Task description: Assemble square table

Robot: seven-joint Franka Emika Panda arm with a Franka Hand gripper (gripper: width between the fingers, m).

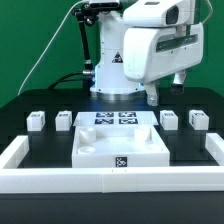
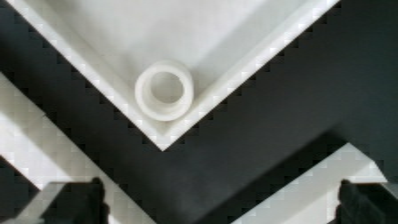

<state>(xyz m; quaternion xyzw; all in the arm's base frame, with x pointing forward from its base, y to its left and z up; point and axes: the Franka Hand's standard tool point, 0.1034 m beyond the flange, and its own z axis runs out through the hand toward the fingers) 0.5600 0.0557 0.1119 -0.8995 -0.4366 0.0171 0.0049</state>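
The gripper [image 2: 222, 202] stands spread, empty, over a corner of the tabletop [image 1: 120, 148]; legs [image 1: 169, 119] flank the tabletop at left and right in the exterior view.

ROOM: bare worktop [image 1: 52, 140] runs between table top [image 1: 122, 150] and inner leg [image 1: 64, 119] on the exterior view's left, likewise inner leg [image 1: 169, 119] on its right | BLOCKED: low white wall [image 1: 60, 182] closes front and sides; robot base [image 1: 112, 80] fills back centre | ABOVE: table top corner lies uncovered under the spread gripper [image 2: 217, 202]
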